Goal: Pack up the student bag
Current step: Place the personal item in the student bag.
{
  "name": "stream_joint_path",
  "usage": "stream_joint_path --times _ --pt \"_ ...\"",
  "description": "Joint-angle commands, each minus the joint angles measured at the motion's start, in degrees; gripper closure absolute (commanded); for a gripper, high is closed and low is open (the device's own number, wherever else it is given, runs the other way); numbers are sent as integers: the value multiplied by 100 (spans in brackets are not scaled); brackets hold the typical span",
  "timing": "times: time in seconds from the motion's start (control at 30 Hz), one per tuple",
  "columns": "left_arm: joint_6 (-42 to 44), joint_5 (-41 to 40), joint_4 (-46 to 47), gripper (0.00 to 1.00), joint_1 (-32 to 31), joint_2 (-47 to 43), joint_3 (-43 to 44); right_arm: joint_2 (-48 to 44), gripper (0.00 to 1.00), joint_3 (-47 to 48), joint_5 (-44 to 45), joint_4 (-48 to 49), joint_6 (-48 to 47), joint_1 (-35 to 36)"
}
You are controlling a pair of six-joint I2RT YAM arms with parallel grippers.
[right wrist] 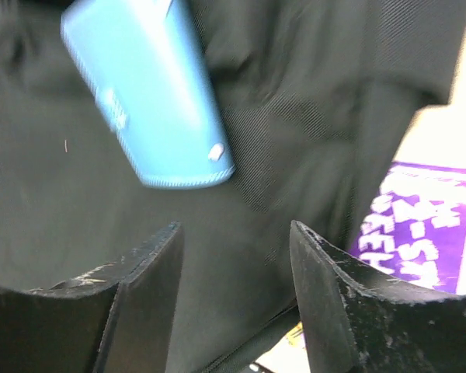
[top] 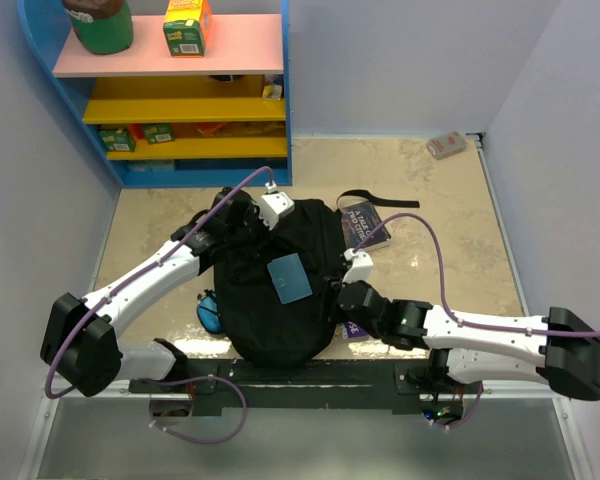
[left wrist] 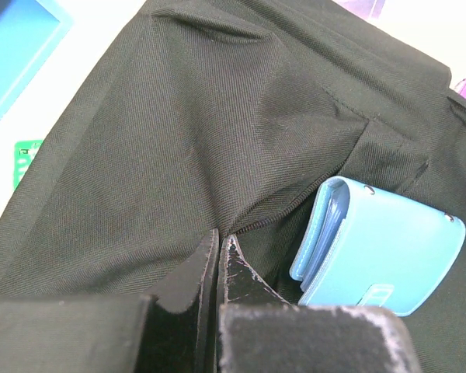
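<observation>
The student bag [top: 270, 320], a large black soft backpack, lies in the middle of the table. A light blue wallet-like case [top: 289, 278] rests on top of it by a zip line. My left gripper [top: 242, 215] is over the bag's upper middle. In the left wrist view its jaws [left wrist: 220, 235] are pressed together at the zip, and the black fabric [left wrist: 179, 132] creases toward their tips. The blue case [left wrist: 380, 249] lies just right of them. My right gripper [top: 342, 290] stands open at the bag's right side, over black fabric [right wrist: 311, 93], with nothing between the fingers [right wrist: 237, 229]. The blue case [right wrist: 147, 93] is beyond them.
A purple book [right wrist: 419, 225] lies partly under the bag's right edge [top: 355, 329]. A dark book [top: 368, 224] and a black strap [top: 380, 200] lie at the far right. A small blue pencil case [top: 210, 312] peeks out on the left. A blue shelf [top: 180, 100] stands behind, and a white object [top: 446, 145] lies in the far right corner.
</observation>
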Motion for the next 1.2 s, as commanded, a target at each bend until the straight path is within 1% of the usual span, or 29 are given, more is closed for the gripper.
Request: stream_joint_path --times 0.0,0.07,0.2,0.3,0.4,0.47,0.7,0.9,1.07,1.17 --pt "266 79 181 100 15 51 133 260 38 -86 -132 869 -124 304" --pt "319 87 163 100 15 78 142 427 36 -78 -79 1019 -176 348" --pt "337 157 136 100 23 78 151 779 36 10 166 1379 -405 340" --pt "337 192 119 100 6 69 168 1288 40 238 334 1406 -510 340" --pt "363 228 84 100 6 69 168 1667 51 432 413 1450 -598 340" --pt "381 271 66 100 6 69 168 1825 54 494 466 1581 -651 349" --pt "425 360 49 100 6 78 107 1826 64 801 756 1653 -1010 340" --pt "451 412 57 100 -3 95 63 1589 72 1073 598 1644 -1266 340" --pt "460 456 66 100 -29 104 19 1536 73 1127 457 1661 -1143 340" --pt "469 500 31 100 -56 87 19 1614 73 1188 518 1732 -1152 322"
